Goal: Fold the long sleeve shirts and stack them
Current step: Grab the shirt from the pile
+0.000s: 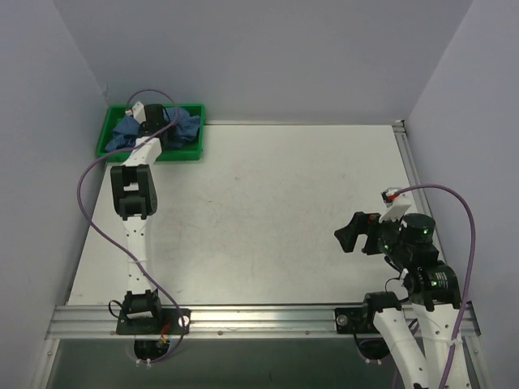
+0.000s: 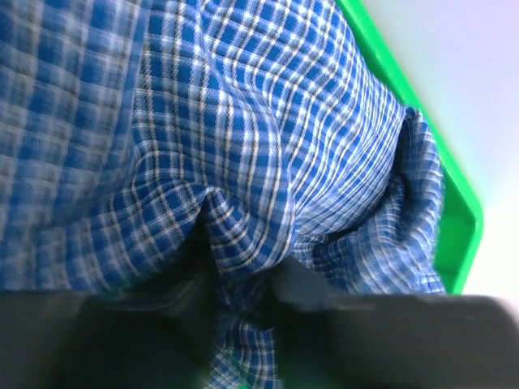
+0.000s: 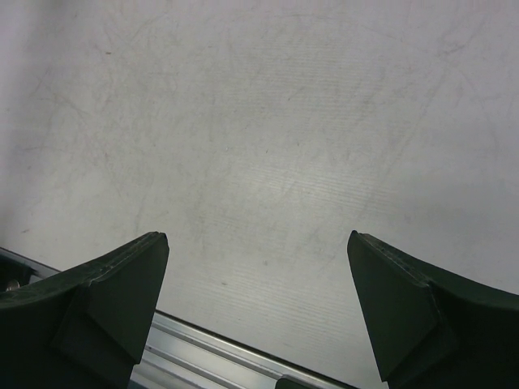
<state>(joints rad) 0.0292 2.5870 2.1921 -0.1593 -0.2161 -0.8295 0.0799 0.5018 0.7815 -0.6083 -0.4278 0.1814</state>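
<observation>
The blue checked long sleeve shirt (image 1: 185, 126) lies crumpled in the green tray (image 1: 182, 154) at the far left of the table. My left gripper (image 1: 152, 115) reaches down into the tray over the shirt. In the left wrist view the shirt (image 2: 243, 146) fills the frame, and a fold of it is pinched between my two dark fingers (image 2: 308, 292), which are shut on the cloth. My right gripper (image 1: 350, 236) hovers high over bare table at the near right. In the right wrist view its fingers (image 3: 122, 284) stand wide apart and empty.
The green tray's rim (image 2: 454, 203) runs along the right of the left wrist view. The white table (image 1: 276, 211) is walled on the left, back and right. A metal rail (image 1: 259, 318) runs along the near edge, also showing in the right wrist view (image 3: 211, 348).
</observation>
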